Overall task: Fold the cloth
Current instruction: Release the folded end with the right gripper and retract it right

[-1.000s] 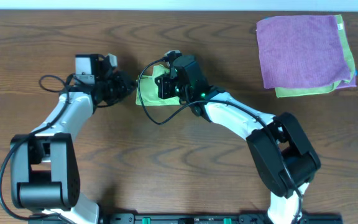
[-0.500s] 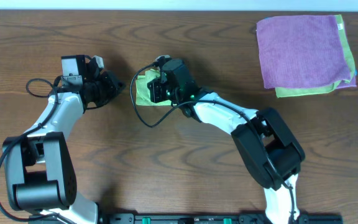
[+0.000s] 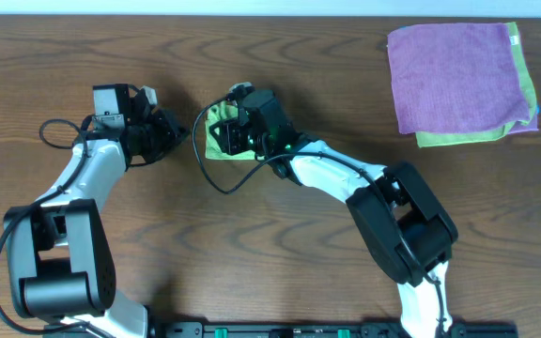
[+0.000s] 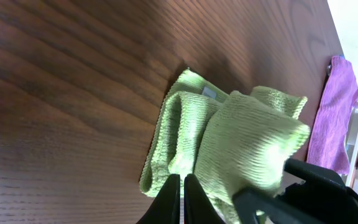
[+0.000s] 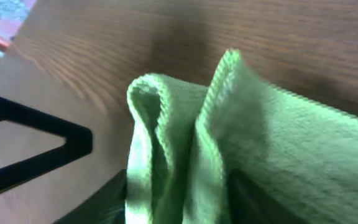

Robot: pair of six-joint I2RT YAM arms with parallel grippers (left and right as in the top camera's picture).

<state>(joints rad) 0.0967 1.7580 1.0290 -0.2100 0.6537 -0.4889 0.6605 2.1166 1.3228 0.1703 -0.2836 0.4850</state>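
A light green cloth [image 3: 218, 141] lies bunched in thick folds on the wooden table, left of centre. My right gripper [image 3: 236, 133] sits on top of it. In the right wrist view the upright folds of the cloth [image 5: 272, 155] stand between the right gripper's [image 5: 179, 205] parted dark fingers [image 5: 101, 199]. My left gripper [image 3: 181, 131] is shut with nothing in it, just left of the cloth. In the left wrist view its closed fingertips [image 4: 173, 196] point at the near edge of the cloth [image 4: 229, 130].
A stack of folded cloths [image 3: 458, 80], purple on top of green, lies at the back right corner. A black cable [image 3: 216, 180] loops in the air from the right arm, past its gripper. The right arm's links stretch from the centre toward the front edge.
The left gripper pulled back to the left, away from the cloth. The right gripper shifted slightly left with the cloth and its jaws have parted.
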